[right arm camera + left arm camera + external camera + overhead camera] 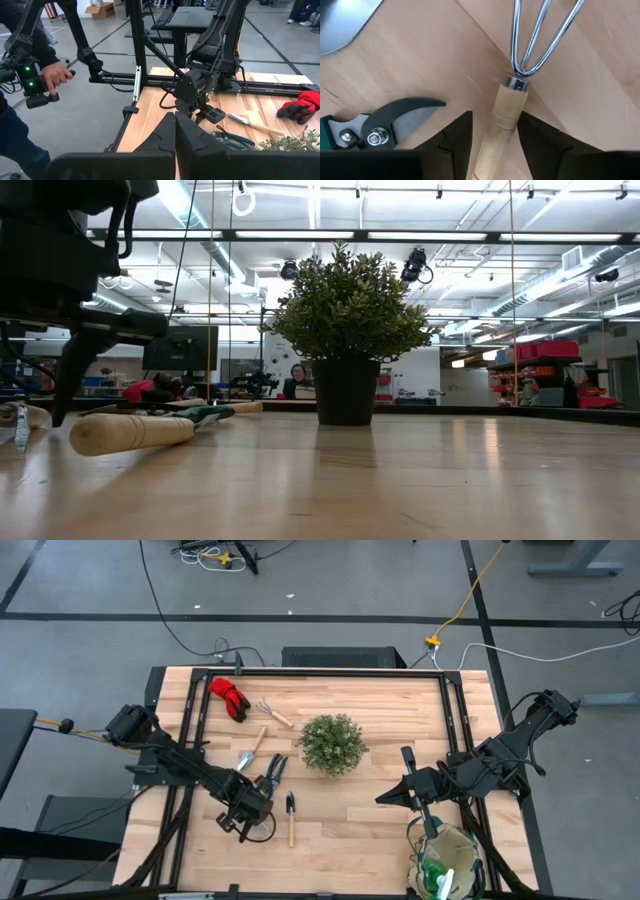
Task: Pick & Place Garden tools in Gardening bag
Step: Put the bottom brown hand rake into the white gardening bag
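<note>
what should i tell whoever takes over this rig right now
Left gripper: fingers either side of a wooden-handled fork's handle, closing, grip not confirmed.
Right gripper: shut, empty, waiting near the gardening bag.
Done: something green and white already sits in the bag.
Left: pruning shears, trowel, rake, red gloves and another small tool lie on the table. Leave the plant.

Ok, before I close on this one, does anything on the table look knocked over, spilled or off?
Nothing stands out. The plant stands upright, and the gloves, rake and shears lie flat on the table. The left gripper straddles the fork squarely. The right gripper waits shut by the bag.
</note>
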Available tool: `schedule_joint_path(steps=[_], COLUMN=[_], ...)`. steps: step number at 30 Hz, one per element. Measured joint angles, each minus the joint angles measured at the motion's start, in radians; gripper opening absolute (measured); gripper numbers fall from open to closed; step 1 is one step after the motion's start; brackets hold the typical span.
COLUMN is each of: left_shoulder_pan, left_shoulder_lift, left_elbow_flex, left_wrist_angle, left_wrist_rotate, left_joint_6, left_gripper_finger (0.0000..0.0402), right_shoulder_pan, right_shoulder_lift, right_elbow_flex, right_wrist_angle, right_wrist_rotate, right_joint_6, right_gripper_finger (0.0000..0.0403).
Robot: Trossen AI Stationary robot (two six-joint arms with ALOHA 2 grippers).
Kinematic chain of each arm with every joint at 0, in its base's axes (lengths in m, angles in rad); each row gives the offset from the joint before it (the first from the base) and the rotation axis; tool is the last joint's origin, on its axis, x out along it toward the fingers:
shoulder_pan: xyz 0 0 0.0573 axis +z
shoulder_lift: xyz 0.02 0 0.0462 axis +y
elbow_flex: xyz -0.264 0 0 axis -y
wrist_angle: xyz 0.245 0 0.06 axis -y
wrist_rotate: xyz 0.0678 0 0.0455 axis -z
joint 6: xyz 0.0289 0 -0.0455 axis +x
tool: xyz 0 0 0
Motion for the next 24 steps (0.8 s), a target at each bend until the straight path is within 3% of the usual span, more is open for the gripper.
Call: schedule_joint_path(steps=[24], left_shoulder_pan=[0.001], left_shoulder_lift=[0.035], left_elbow_flex=[0.009], left_wrist_angle=[-0.001], left_wrist_rotate=[0.046], left_joint_6=[-0.004], left_gripper_finger=[0.0080], right_shoulder_pan=[0.000], right_shoulder_lift=[0.000], right_elbow_flex=[0.000], right_wrist_angle=[-0.001], right_wrist_rotate=[0.002], right_joint_6=[0.000], right_gripper_finger=[0.0000])
